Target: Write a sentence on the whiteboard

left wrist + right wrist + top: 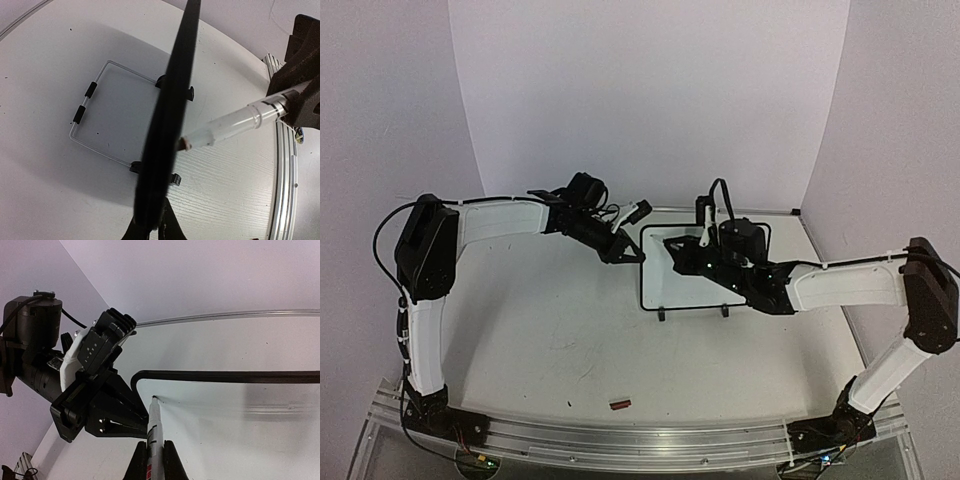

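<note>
White wood-grain table (550, 330) fills the view; the board (670, 285) is toward 2 o'clock, smooth white with a thin black rounded border. Left claw (622, 248) pinches its 9 o'clock edge. Right claw (154, 454) is pressed on a slim pale marker (153, 422), tip at the 10 o'clock corner. No sentence shows, so I judge writing is only beginning; the next move needs light, even pressure.

White table (540, 330) with small reddish piece (620, 404)

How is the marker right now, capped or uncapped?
Uncapped: the marker, shut in the right pincer, shows a bare tip at the whiteboard corner.
</note>
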Robot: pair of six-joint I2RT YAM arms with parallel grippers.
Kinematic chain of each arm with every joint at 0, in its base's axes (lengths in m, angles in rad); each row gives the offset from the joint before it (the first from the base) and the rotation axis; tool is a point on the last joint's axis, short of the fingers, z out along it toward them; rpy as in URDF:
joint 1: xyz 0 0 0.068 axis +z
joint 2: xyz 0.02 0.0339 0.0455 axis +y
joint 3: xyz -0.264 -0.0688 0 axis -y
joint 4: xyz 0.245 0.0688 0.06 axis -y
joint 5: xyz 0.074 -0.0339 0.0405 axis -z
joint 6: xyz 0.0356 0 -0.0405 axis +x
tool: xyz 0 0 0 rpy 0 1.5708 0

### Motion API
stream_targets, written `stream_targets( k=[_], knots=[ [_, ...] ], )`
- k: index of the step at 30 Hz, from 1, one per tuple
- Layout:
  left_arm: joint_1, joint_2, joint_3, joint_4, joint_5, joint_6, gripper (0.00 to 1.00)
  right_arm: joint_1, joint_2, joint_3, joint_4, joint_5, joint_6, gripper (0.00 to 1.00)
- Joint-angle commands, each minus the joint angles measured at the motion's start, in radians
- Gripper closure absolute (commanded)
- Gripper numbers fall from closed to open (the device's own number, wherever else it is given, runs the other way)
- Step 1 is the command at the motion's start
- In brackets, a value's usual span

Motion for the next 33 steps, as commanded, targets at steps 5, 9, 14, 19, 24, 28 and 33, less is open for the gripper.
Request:
stream_targets(
  k=[5, 9, 14, 19, 24, 28, 33],
  knots=[
    [0.0, -0.02, -0.018, 0.0, -0.05, 0.02, 1.0, -0.002, -0.048, -0.033, 0.027, 0.12, 0.013, 1.0],
    [-0.002, -0.02, -0.017, 0.0, -0.051, 0.021, 1.0, -0.001, -0.071, -0.052, 0.026, 0.141, 0.011, 1.0],
    [-0.004, -0.021, -0.017, 0.0, -0.054, 0.023, 1.0, -0.001, -0.077, -0.053, 0.026, 0.124, 0.002, 1.0],
    [-0.004, -0.024, -0.017, 0.0, -0.063, 0.021, 1.0, 0.0, -0.082, -0.051, 0.028, 0.049, -0.018, 1.0],
    [-0.005, -0.024, -0.014, 0.0, -0.067, 0.014, 1.0, 0.006, -0.098, -0.058, 0.029, -0.014, -0.03, 1.0],
    [-0.003, -0.024, -0.013, -0.001, -0.068, 0.014, 1.0, 0.014, -0.084, -0.045, 0.011, -0.014, -0.033, 1.0],
    [-0.004, -0.025, -0.013, -0.003, -0.074, 0.013, 1.0, 0.015, -0.053, -0.018, -0.019, 0.022, -0.015, 1.0]
  ],
)
